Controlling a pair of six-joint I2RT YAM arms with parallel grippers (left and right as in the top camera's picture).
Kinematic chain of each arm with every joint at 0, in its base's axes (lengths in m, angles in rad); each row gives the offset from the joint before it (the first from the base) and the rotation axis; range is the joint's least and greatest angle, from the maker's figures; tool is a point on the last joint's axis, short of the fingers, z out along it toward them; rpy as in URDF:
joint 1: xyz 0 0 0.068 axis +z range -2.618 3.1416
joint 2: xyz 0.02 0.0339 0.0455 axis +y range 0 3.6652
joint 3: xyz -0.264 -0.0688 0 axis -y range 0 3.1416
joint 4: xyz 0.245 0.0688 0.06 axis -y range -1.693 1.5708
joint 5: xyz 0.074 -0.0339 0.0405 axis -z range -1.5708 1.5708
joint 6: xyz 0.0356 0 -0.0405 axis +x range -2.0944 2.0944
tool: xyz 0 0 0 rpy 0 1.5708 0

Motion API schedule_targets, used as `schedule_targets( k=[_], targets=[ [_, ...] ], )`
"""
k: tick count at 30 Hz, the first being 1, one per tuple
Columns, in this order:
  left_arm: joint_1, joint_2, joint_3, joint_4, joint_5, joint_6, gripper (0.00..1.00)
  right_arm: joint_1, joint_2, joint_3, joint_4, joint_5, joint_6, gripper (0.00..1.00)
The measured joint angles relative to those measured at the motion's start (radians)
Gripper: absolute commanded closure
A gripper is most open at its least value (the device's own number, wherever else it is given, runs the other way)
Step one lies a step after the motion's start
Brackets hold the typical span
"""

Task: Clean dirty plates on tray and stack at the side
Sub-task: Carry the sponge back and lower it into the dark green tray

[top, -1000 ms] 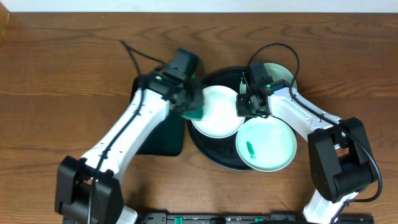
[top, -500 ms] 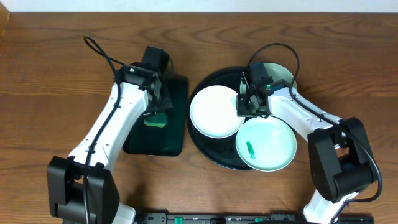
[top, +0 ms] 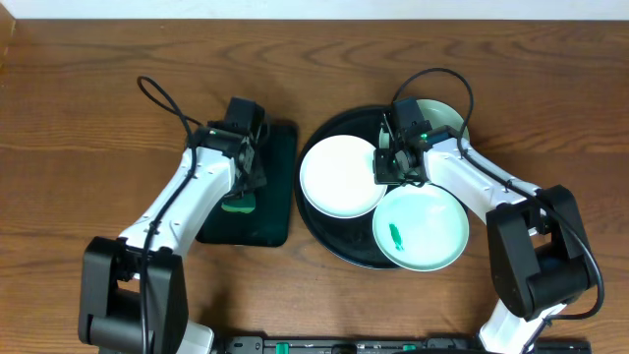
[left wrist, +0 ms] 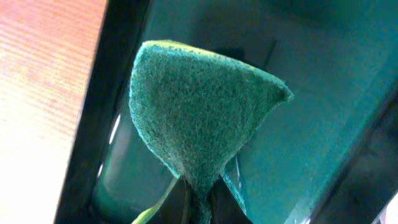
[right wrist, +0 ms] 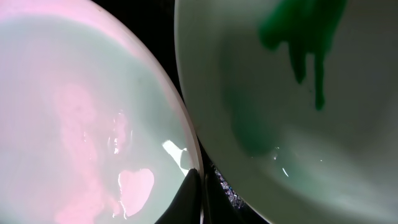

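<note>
The left tool (top: 246, 183), closed on a rough green scouring sponge (left wrist: 199, 112), hangs over the dark green rectangular tray (top: 270, 221) at the left. I judge it should lay the sponge flat inside this tray before releasing. The right tool (top: 397, 167) is closed on the rim of the white round plate (top: 339, 177) on the large black round tray (top: 334, 242). The smeared mint plate (top: 421, 228) lies nearer, and a third pale plate (top: 444, 116) farther.

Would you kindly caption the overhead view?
Left gripper holds a green sponge over the dark green tray; right gripper, shut on the white plate's rim, rests beside the smeared plate on the black tray.
</note>
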Motion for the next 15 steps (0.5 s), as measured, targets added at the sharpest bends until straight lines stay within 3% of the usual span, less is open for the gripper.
schedule_targets(
  k=[15],
  targets=[
    [0.001, 0.0, -0.076, 0.095, -0.046, 0.0, 0.92, 0.0, 0.0, 0.0, 0.0, 0.0, 0.0, 0.99]
  ],
)
